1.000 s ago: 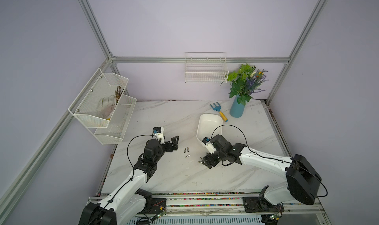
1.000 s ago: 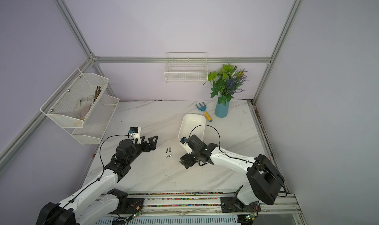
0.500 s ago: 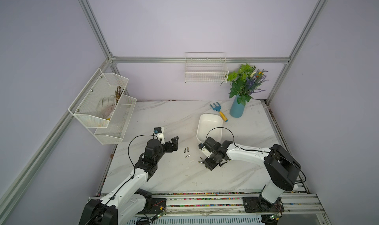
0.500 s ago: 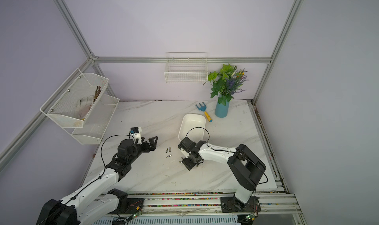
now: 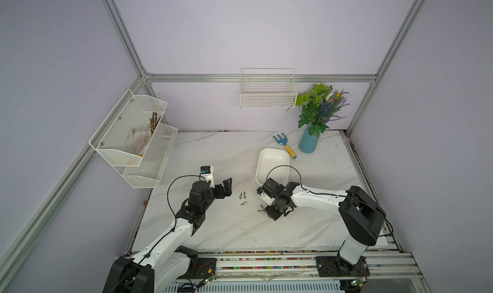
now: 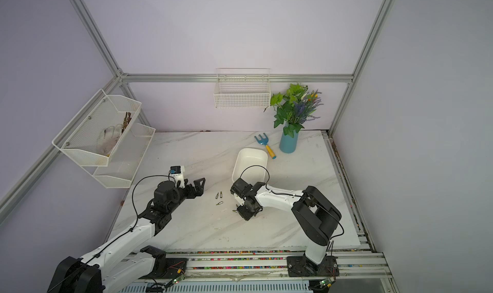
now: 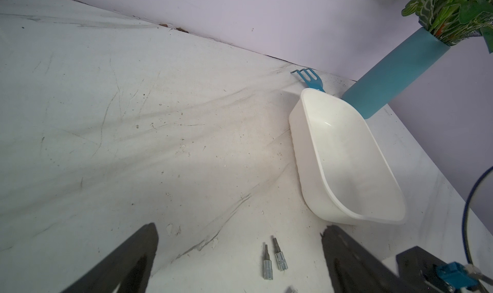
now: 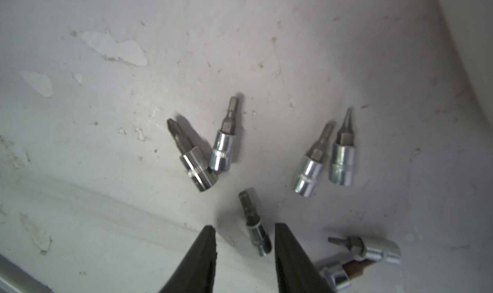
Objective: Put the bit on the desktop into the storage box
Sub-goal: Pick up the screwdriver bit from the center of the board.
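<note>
The right tool (image 8: 244, 226) stands partly open, with one small bit (image 8: 256, 225) lying on the table (image 5: 218, 225) between its fingers (image 8: 202, 251), not yet pressed. The left tool (image 7: 240, 233) is spread wide, holding nothing, and the white box (image 5: 273, 159) stands near.
</note>
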